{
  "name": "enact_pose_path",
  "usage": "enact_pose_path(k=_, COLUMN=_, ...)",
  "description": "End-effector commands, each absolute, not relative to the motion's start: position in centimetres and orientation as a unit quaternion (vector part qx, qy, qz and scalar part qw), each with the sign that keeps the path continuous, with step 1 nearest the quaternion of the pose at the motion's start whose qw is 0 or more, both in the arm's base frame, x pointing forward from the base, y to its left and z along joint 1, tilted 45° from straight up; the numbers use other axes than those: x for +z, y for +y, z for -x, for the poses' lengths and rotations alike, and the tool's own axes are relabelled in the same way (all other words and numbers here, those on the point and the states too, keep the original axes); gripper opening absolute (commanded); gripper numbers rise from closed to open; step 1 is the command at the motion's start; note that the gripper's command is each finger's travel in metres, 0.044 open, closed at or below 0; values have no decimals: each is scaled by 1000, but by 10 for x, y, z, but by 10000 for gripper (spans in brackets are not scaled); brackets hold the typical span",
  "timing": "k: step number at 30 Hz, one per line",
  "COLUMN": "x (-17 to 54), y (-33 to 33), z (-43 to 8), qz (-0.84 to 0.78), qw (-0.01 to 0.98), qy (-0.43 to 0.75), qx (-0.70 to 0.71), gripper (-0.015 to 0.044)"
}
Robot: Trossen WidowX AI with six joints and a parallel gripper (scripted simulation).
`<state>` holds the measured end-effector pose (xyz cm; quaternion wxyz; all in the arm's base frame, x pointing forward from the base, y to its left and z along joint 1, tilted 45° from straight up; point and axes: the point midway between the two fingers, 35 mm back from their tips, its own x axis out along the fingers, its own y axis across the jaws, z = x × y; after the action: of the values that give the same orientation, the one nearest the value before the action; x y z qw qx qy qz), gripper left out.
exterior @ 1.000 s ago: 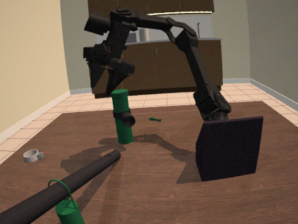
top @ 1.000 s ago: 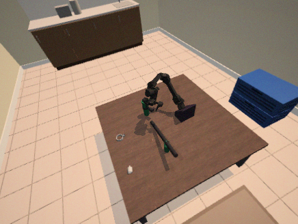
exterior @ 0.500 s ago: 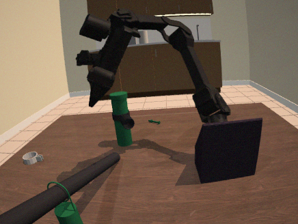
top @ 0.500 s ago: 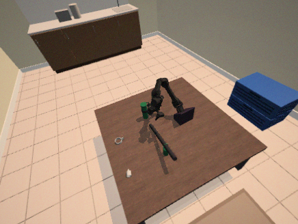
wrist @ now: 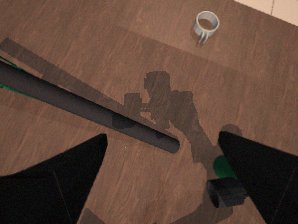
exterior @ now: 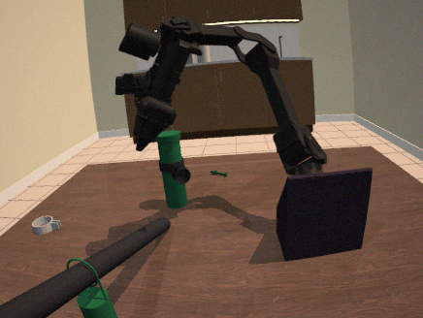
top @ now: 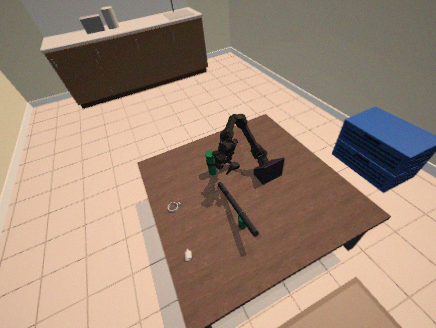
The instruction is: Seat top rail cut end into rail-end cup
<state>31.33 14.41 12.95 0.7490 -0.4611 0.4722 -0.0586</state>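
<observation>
The dark rail [top: 237, 207] [exterior: 130, 246] [wrist: 100, 112] passes through the green loop [exterior: 98, 276] over the small green post [top: 242, 223] [exterior: 97, 304]. Its near-post end [exterior: 165, 224] [wrist: 173, 145] is outside the cup, with a gap between. The big green post [top: 212, 170] [exterior: 175, 191] [wrist: 223, 167] stands upright. Its black brace band [exterior: 165, 166] sits around the upper half, below the cap. The black cup [exterior: 182, 174] [wrist: 215, 194] hangs on the band's side. My gripper [wrist: 162, 137] is open and empty, above the table near rail end and post; its fingers look clear of the rail.
A grey ring clamp [top: 173, 203] [exterior: 44, 225] [wrist: 206, 24] lies near the left table edge. A small white piece [top: 188, 255] lies towards the front left. A small green part [exterior: 218, 173] lies behind the post. A dark upright block [top: 270, 171] [exterior: 325, 215] stands before the arm's base.
</observation>
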Motion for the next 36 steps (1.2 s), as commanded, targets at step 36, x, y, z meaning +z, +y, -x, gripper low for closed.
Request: enact_pose_path(k=36, x=214, y=16, z=-252, qz=842, qw=217, qy=346, qx=352, gripper=440)
